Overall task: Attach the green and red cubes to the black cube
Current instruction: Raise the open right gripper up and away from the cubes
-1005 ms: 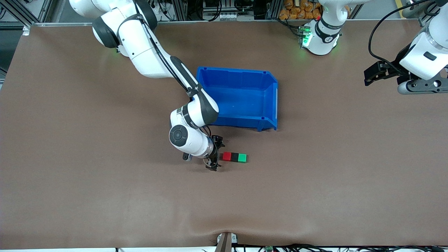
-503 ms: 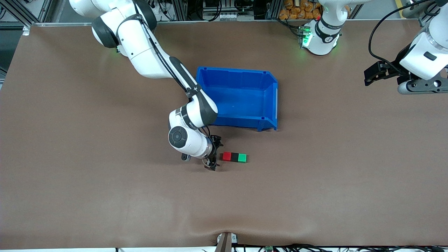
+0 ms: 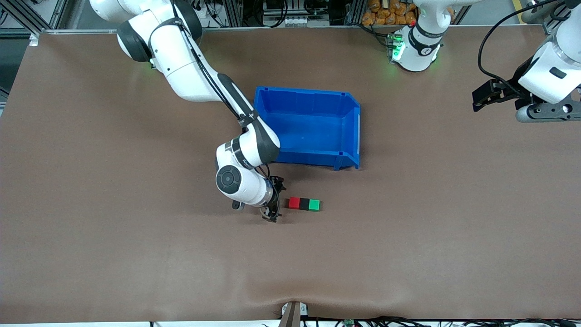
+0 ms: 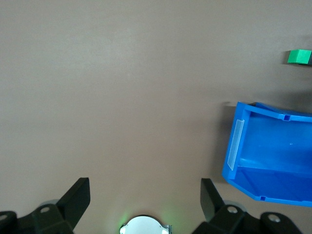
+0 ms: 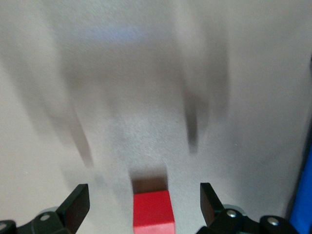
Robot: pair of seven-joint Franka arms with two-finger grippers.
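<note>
A red cube (image 3: 294, 203), a black cube (image 3: 304, 204) and a green cube (image 3: 314, 205) lie joined in one row on the brown table, nearer the front camera than the blue bin. My right gripper (image 3: 275, 200) is open and empty, just beside the red cube on the side toward the right arm's end of the table. In the right wrist view the red cube (image 5: 153, 209) lies between my open fingers (image 5: 78, 202), untouched. My left gripper (image 3: 482, 96) is open and empty, waiting at the left arm's end of the table. The green cube also shows in the left wrist view (image 4: 299, 57).
A large blue plastic bin (image 3: 349, 131) stands empty mid-table, close to the row of cubes and to my right arm's wrist. It also shows in the left wrist view (image 4: 243, 146).
My right gripper has drawn back a little from the red cube, toward the right arm's end of the table. The cubes and the left arm have not moved.
</note>
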